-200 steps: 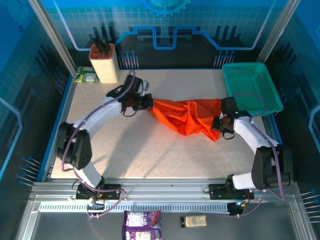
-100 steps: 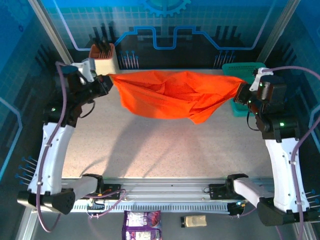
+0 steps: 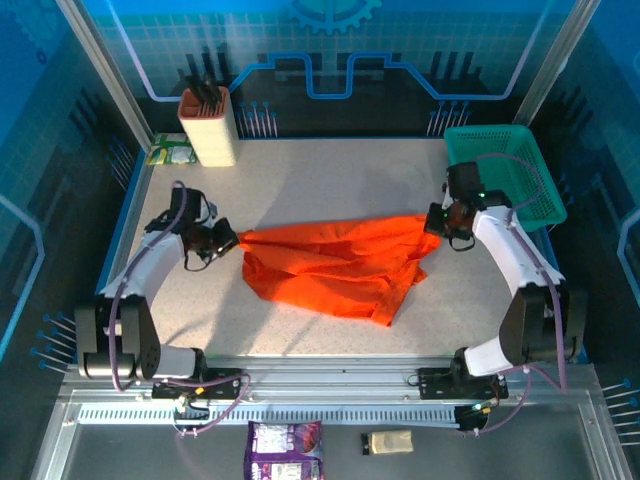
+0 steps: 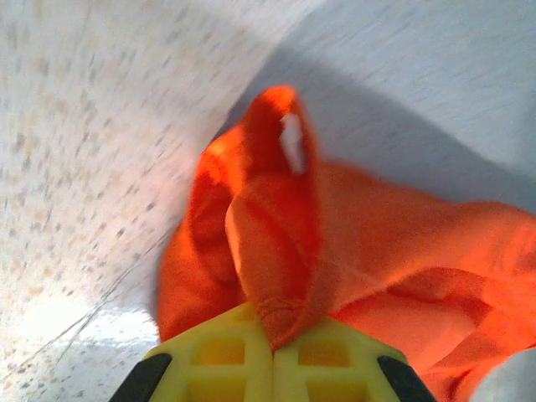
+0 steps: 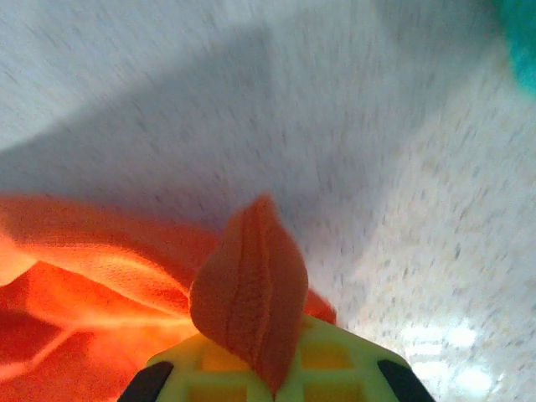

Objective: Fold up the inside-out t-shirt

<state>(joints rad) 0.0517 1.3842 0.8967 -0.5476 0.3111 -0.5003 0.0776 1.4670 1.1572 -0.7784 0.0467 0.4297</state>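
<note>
The t-shirt (image 3: 330,268) lies across the middle of the table (image 3: 320,180), a little toward 6 o'clock, pulled into a long band from 9 o'clock to 2 o'clock. Its lower part sags in loose creases toward 5 o'clock. The left gripper (image 3: 228,240) pinches the shirt's 9 o'clock tip, and the right gripper (image 3: 437,222) pinches the 2 o'clock tip. Both are fully closed on cloth. In each wrist view a bunched fold of fabric pokes out between shut yellow fingers.

I judge this to be the spreading step: the shirt is stretched between two corners and not yet flat, with no fold made. The next move calls for even tension to smooth the sagging lower edge, then setting the cloth down and letting go without dragging it back into a heap.

The fabric is thin, soft and bright orange-red, with no print. A stitched hem shows at the right grip, and a small white label (image 4: 291,142) sits near the left one. The tabletop is hard, pale and speckled.

A teal plastic mesh basket (image 3: 530,195) sits at 2 o'clock on the table, just beyond the right gripper. A beige ribbed holder (image 3: 208,128) with dark handles stands at 11 o'clock.
</note>
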